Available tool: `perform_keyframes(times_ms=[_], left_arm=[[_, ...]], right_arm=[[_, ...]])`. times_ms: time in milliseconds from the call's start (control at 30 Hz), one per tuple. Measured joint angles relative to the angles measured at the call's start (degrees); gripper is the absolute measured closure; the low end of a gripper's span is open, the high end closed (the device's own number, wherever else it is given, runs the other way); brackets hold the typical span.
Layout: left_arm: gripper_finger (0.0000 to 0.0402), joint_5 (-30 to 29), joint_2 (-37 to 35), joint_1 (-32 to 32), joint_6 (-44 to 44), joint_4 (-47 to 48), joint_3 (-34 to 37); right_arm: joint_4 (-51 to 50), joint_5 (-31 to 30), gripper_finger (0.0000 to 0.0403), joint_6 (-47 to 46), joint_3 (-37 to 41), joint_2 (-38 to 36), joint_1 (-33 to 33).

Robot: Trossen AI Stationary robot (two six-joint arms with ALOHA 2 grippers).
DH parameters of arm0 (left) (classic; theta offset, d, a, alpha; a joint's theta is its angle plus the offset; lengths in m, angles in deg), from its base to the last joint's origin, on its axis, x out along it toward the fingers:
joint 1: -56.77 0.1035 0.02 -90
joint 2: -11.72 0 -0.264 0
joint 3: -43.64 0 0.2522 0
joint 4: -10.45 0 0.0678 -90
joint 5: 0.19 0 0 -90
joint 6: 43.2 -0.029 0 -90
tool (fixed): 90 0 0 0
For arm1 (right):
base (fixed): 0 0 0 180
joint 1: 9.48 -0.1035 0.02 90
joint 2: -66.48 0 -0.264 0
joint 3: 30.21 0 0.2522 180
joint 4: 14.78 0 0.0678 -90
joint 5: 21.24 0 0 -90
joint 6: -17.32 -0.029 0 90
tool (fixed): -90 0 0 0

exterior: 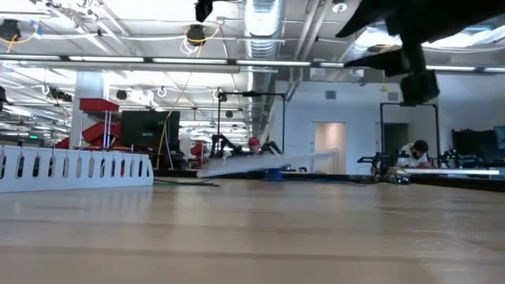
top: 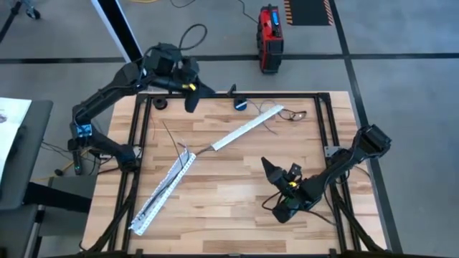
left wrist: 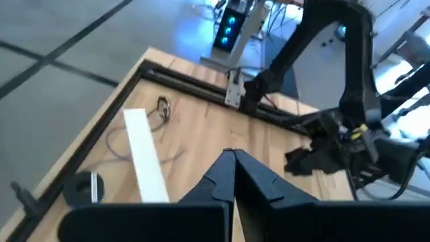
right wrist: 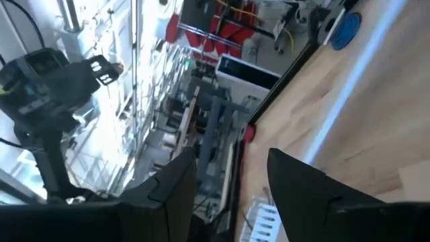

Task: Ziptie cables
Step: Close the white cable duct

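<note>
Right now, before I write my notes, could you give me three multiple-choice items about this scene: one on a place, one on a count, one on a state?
1. Where is the left tool?
A. At the right side of the table
B. Low over the table's middle
C. At the table's top edge in the high view, toward the left

2. How many white perforated strips lie on the table?
A. One
B. Two
C. Four

3. How does the right tool stand?
A. Open, with nothing between its fingers
B. Shut, fingertips touching
C. Shut on a white strip

Answers:
1 C, as the high view shows it over the dark frame at that edge.
2 B, as one strip lies at lower left and one runs toward upper right.
3 A, as the right wrist view shows a clear gap between the fingers.
</note>
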Motion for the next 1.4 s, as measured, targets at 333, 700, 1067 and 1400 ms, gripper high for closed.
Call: perform_keyframes(times_ms=[333,700,1067,1400], left_arm=[[0.0401,-8.88,0.13,-9.11,1.1,-0.63,19.89],[0.0402,-10.26,-6.32,-13.4,15.61,-19.47,38.95],[0.0402,-13.16,-7.78,-12.67,15.8,-24.46,40.09],[0.0402,-29.64,-8.37,-14.09,27.07,-23.9,40.09]], right_arm=[[-13.02,20.92,0.0226,1.56,0.06,-4.27,2.54],[-27.59,63.68,0.0226,93.73,-20.08,-31.23,41.93],[-57.46,96.45,0.0226,147.37,-54.57,-0.32,73.47],[-54.55,115.6,0.0234,165.89,-60.72,17.26,77.43]])
